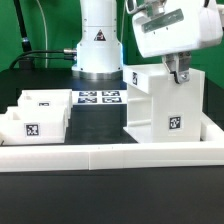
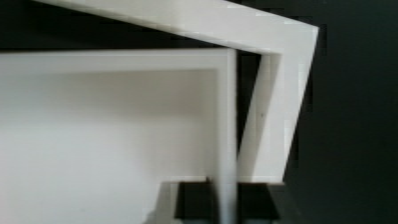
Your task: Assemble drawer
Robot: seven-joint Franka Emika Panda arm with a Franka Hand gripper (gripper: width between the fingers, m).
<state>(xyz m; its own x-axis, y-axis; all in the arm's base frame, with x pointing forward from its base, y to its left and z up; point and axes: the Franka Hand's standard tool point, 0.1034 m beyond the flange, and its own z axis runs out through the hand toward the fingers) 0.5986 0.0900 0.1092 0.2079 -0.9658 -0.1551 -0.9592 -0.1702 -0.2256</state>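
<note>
The drawer's tall white housing point(image 1: 165, 105) stands upright at the exterior view's right, with a square tag on its front. My gripper point(image 1: 180, 72) comes down from above onto the housing's top edge at the middle of its near side. In the wrist view my gripper point(image 2: 231, 200) has its two dark fingers point(image 2: 196, 200) pressed on either side of a thin white wall of the housing point(image 2: 107, 120), so it is shut on that wall. Two smaller white trays point(image 1: 35, 118) lie together at the exterior view's left, the front one showing a tag.
The long low white wall point(image 1: 110, 152) runs across the front and turns back along the right side, close to the housing. The marker board point(image 1: 98, 98) lies flat between the trays and the housing. The robot's base point(image 1: 98, 45) stands behind it.
</note>
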